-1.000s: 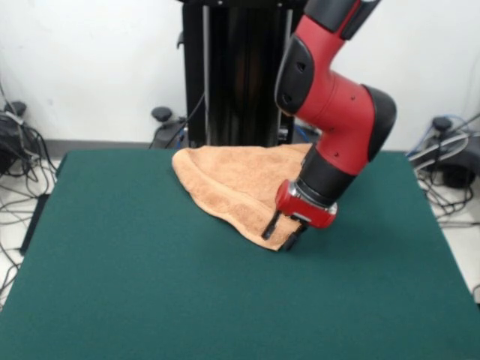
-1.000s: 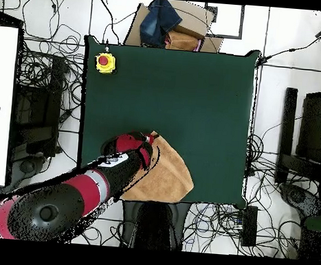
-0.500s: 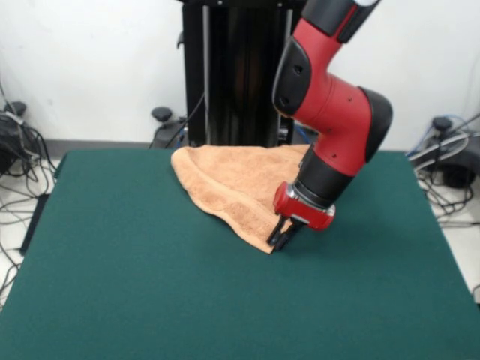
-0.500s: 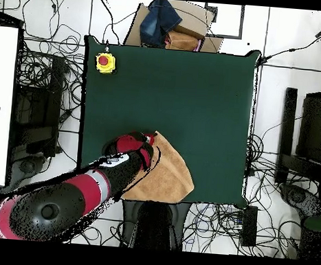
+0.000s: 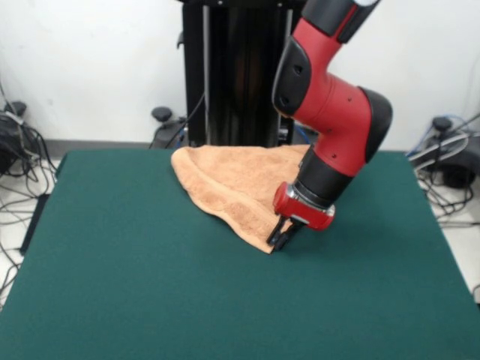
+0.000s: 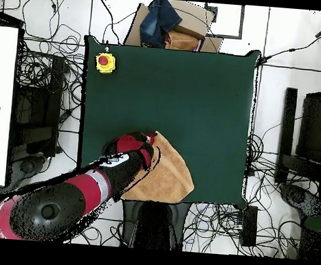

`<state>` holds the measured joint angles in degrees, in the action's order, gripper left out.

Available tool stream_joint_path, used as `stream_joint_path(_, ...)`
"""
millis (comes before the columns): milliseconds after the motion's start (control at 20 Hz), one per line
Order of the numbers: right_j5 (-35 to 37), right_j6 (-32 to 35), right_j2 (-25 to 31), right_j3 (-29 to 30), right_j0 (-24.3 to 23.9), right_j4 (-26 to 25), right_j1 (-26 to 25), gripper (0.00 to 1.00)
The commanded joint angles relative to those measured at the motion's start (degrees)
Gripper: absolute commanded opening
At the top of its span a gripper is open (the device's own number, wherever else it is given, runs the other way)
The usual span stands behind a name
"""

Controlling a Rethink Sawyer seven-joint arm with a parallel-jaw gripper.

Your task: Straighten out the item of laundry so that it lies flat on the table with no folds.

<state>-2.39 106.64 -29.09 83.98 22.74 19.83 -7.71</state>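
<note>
Table [image 5: 112,300], towel [image 5: 232,184], yellow button box [image 6: 104,63] overhead.

No readable text, labels, numbers or signs.

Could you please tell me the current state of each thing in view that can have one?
towel: folded into a rough triangle, not flat, its pointed corner held in the gripper
gripper: down at table level, jaws shut on the towel's corner
table: towel lying at one side
red button: on the table corner, untouched
</note>
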Motion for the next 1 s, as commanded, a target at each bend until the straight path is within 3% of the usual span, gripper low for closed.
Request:
stream_joint_path(50, 0.0, 11.6, 4.7, -1.4, -0.4, 3.5, -2.5, 0.0)
stream_joint_path(550, -0.2, 9.1, 4.3, -8.4, -1.8, 4.2, -5.9, 0.0)
stream_joint_path(1000, 1.4, 7.9, 3.1, -11.3, -1.7, 4.3, -6.7, 0.0)
